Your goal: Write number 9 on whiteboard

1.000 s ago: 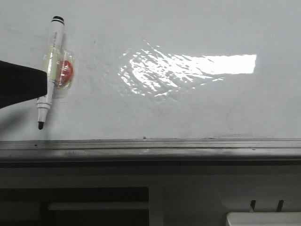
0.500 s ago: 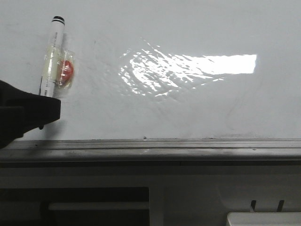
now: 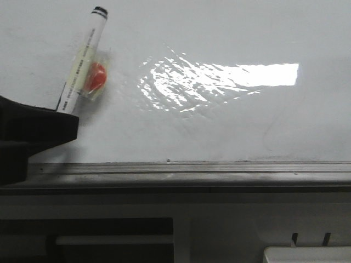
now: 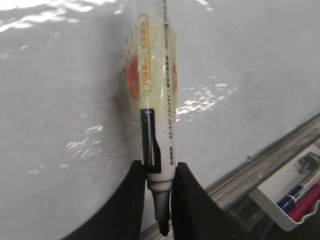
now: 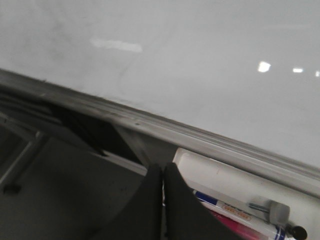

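The whiteboard [image 3: 230, 126] fills the upper part of the front view, glossy with a window glare. A white marker [image 3: 82, 66] with a black cap end leans against it, top tilted to the right, with a red disc [image 3: 96, 76] taped to its barrel. My left gripper [image 3: 61, 116] is shut on the marker's [image 4: 155, 90] lower end; the black tip pokes down between the fingers [image 4: 135, 195]. My right gripper [image 5: 163, 170] is shut with nothing in it, below the board's rail. The number 9 is out of view.
A grey metal rail [image 3: 192, 170] runs along the board's lower edge. Below it at the right stands a white tray [image 5: 220, 172] with spare markers [image 5: 235, 210]; its corner shows as the white tray [image 3: 307, 255] in the front view.
My left gripper came up from the left and shut on the marker's lower end. The marker has shifted right and tilted, its top now leaning right.
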Motion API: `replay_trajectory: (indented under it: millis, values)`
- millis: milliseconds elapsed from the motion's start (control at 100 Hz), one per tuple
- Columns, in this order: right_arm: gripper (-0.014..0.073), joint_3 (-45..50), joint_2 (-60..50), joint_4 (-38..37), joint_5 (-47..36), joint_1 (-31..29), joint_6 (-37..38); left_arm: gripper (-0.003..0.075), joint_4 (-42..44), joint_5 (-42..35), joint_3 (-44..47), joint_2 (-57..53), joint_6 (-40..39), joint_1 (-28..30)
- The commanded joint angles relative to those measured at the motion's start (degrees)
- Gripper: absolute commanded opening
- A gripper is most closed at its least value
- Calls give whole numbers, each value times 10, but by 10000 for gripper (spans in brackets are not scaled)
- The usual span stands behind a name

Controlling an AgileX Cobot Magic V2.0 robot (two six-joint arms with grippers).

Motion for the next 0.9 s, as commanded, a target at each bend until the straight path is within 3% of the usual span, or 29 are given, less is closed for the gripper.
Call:
replay_trajectory:
  millis: [0, 150, 220, 430, 780, 840, 890]
  values:
    - [9, -52, 42, 8, -33, 50, -61, -20, 71, -41, -15, -24, -6, -8]
    - [261, -119, 112, 9, -56, 147, -86, -20, 187, -41, -15, -35, 0, -8]
    - [311, -155, 143, 9, -60, 185, -86, -20, 236, -42, -15, -35, 0, -8]
    - [307, -242, 228, 11, -65, 249, -86, -20, 324, -48, -15, -35, 36, -8]
    - [302, -315, 336, 63, -17, 255, -86, -20, 325, -48, -15, -35, 60, -8]
    - [245, -315, 344, 70, -15, 255, -85, -20, 325, -49, -15, -35, 60, -8]
    - [122, -315, 345, 71, -16, 255, -85, -20, 325, -49, -15, -35, 60, -8]
